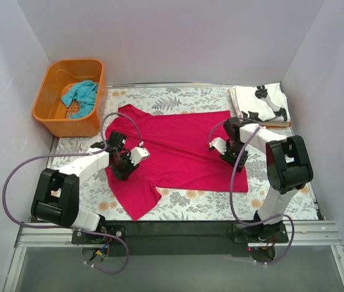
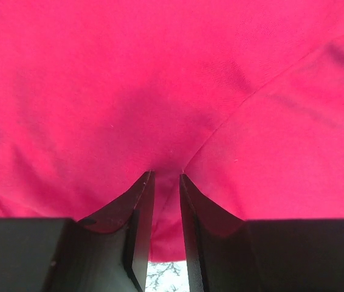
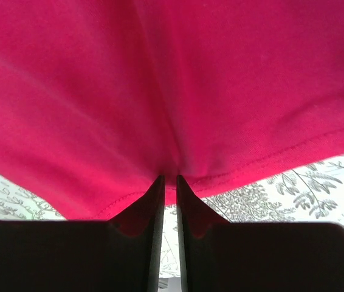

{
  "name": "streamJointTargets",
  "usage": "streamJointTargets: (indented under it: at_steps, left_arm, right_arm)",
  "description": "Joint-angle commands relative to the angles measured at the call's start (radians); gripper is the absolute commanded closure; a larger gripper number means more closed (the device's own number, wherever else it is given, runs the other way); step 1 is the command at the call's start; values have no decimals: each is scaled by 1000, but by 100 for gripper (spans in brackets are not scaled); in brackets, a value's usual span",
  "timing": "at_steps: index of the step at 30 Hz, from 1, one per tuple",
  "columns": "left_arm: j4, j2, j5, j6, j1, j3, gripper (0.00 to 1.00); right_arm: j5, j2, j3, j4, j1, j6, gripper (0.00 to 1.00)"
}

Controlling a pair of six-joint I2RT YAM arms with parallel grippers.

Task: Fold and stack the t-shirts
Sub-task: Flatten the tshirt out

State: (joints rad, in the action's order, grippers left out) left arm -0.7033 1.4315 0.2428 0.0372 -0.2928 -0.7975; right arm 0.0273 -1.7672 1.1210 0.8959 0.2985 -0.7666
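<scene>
While the teal shirt (image 1: 82, 94) lies crumpled in the basket (image 1: 41, 103) far left, I see my left gripper (image 2: 166, 176) pinched narrow on a fold of the red shirt (image 1: 178, 152), which is spread flat on the table (image 1: 178, 100). My right gripper (image 3: 170, 177) is nipping its hem, and the white shirt (image 1: 260, 100) sits folded far right.

Pale grey walls (image 1: 178, 36); leaf-print table cover (image 1: 181, 99)
</scene>
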Motion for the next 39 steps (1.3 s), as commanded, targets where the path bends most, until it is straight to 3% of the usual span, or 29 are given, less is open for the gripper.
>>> streamJointTargets:
  at_steps: [1,8,13,16,18,20,21,22,28,33,35,39]
  left_arm:
    - [21,-2,-54,79,-9,63,76]
    - [-189,-124,36,159,-55,109,76]
    - [-326,-203,139,185,-80,70,76]
    - [-404,-195,211,179,-78,-40,76]
    - [-410,-171,268,146,-56,-171,75]
    - [-359,-94,300,95,-5,-273,73]
    - [-317,-57,279,-4,12,-375,72]
    - [-217,23,256,-51,26,-419,72]
    - [100,347,145,-331,124,-741,61]
    - [194,696,27,-413,133,-1083,52]
    - [208,826,-37,-439,135,-1229,50]
    - [203,963,-94,-441,147,-1378,45]
  right_arm:
    - [28,-24,-62,-26,8,-25,84]
    - [57,58,-226,15,45,-74,86]
    - [30,127,-231,107,47,-114,85]
    - [-56,201,-126,168,45,-138,80]
    - [-82,213,-34,169,39,-134,68]
    - [-107,184,118,163,30,-109,64]
    - [-109,160,167,153,15,-90,63]
    - [-106,99,225,146,4,-48,63]
    - [-32,-142,603,46,-61,65,69]
    - [74,-379,887,15,-61,72,64]
    - [114,-458,942,9,-62,64,62]
    - [143,-524,967,-55,-64,24,55]
